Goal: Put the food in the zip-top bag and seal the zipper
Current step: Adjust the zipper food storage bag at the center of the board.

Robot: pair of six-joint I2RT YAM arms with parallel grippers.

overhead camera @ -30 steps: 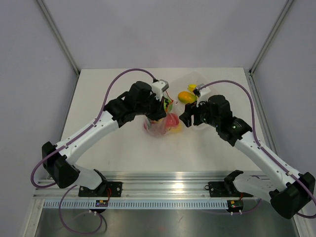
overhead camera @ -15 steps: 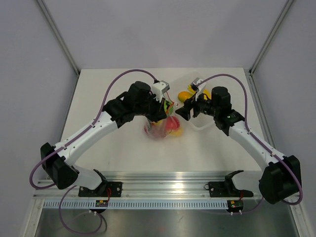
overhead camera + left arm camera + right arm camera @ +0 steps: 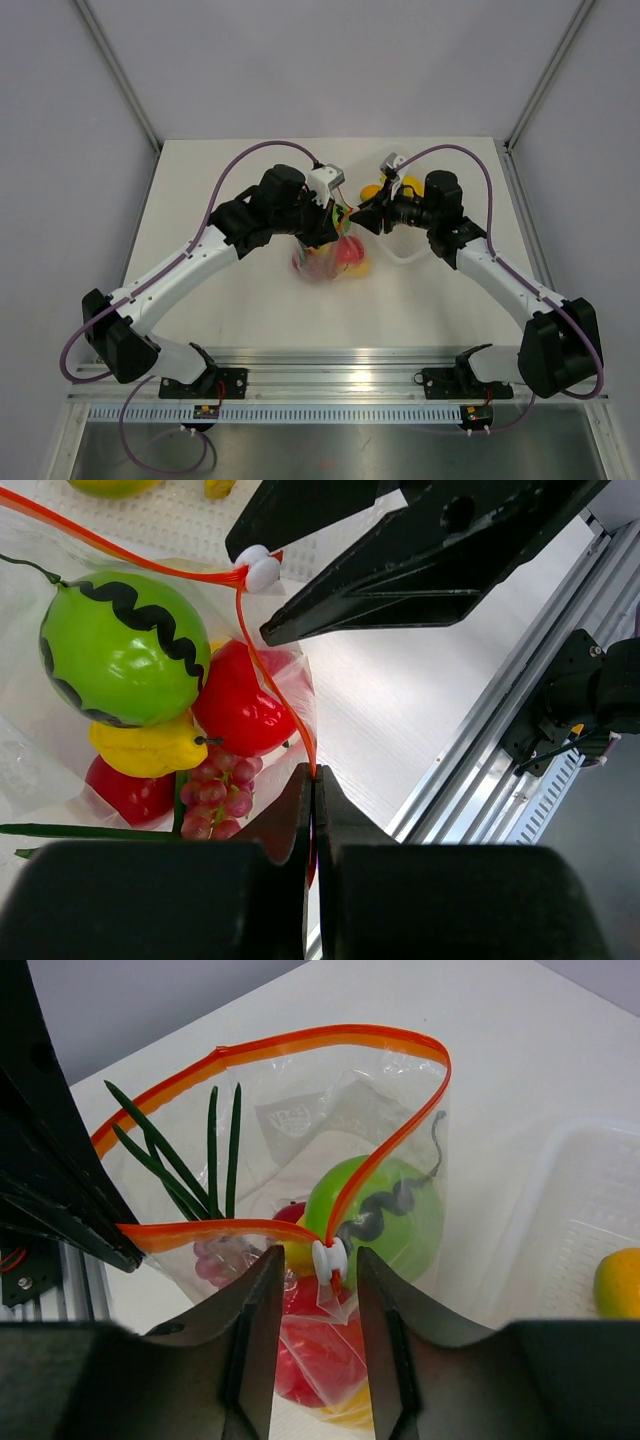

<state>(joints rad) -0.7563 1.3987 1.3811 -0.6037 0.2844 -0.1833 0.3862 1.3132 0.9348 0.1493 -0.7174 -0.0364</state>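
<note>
Pinching the orange-red zipper with its jaws fully closed, the left hand is holding the mouth of the zip-top bag up, near the middle of the tabletop. The bag is already carrying food: a green round fruit with a dark wavy line, a red round fruit, a yellow pepper, a bunch of purple grapes and the green stalks, which are standing up inside the mouth. The zipper is standing open in a wide loop.

Compared with one second ago, the right hand is now reaching farther toward 9 o'clock. Then it was hanging over the translucent white tray; now it is sitting at the bag's mouth, at about 1 o'clock from the bag's body in the top view. Its jaws are standing partly open, narrower than before, one on each side of the small white slider of the zipper. The slider is sitting between the fingertips, nearer to one of them, and it is not looking clamped.

The left arm and the bag are staying where they were. An orange-yellow mango is lying in the tray, at 2 o'clock from the bag, and the right arm is now covering more of it in the top view.
</note>
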